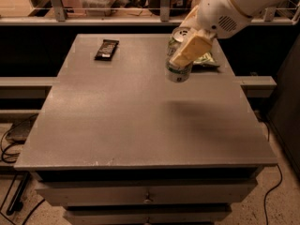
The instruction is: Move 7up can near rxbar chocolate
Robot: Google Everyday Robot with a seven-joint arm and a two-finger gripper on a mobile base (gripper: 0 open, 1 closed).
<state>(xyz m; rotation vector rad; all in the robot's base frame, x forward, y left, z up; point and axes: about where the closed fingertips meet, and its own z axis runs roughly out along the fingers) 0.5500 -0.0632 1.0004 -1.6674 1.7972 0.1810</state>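
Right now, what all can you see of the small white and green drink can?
The small white and green cylindrical metal can has a silver top. It hangs slightly tilted above the right part of the grey table, where its shadow falls. It touches nothing but the cream-coloured tool, which is shut on its sides.
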